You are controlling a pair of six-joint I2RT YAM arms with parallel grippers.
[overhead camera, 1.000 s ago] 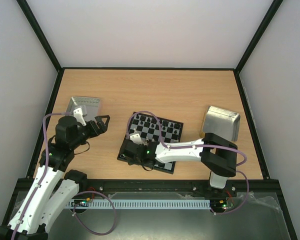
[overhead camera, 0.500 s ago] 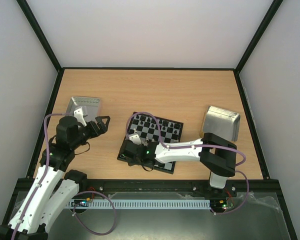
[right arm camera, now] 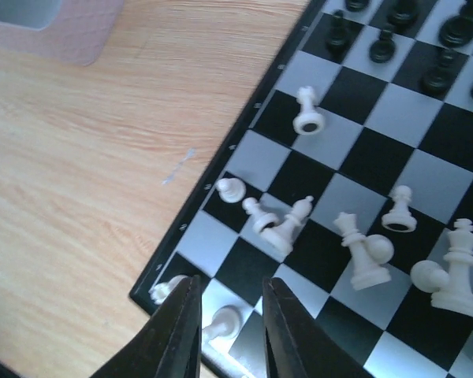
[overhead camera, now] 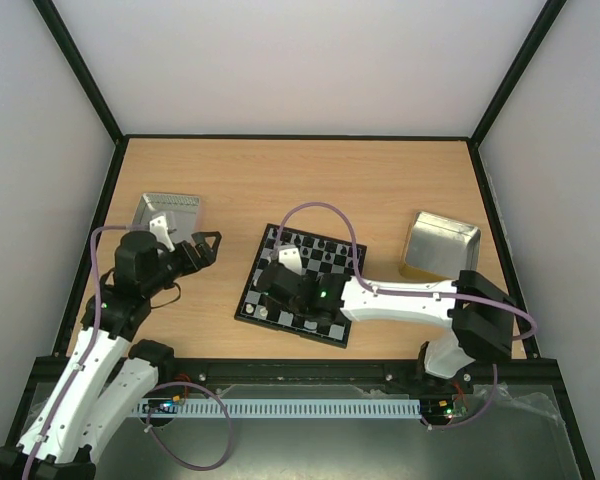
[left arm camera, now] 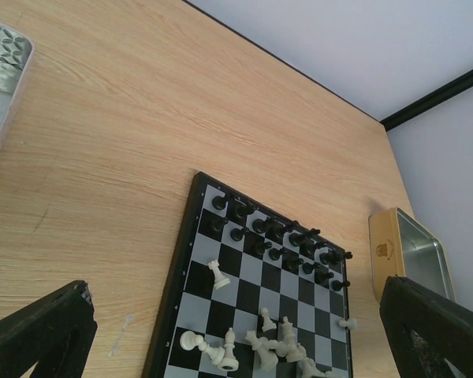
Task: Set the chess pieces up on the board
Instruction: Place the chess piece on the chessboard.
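The board (overhead camera: 320, 333) lies a little turned in the middle of the table. Black chess pieces (left arm camera: 280, 236) stand in two rows along its far side. White chess pieces (right arm camera: 363, 252) are scattered over the near half, several of them tipped over. My right gripper (overhead camera: 273, 297) hovers over the board's near left corner. In the right wrist view this gripper (right arm camera: 230, 283) is open by a narrow gap and holds nothing. A white pawn (right arm camera: 221, 321) lies on the board below that gap. My left gripper (overhead camera: 202, 245) is wide open above bare table, left of the board.
A metal tray (overhead camera: 168, 212) sits at the far left, and another tray (overhead camera: 442, 245) stands to the right of the board. One white pawn (left arm camera: 348, 323) rests at the board's right border. A white rook (right arm camera: 307, 110) stands alone near the left edge.
The right arm has swung its elbow to the right, and its gripper has drawn back and up from the board's near left edge. The left arm has stayed still.
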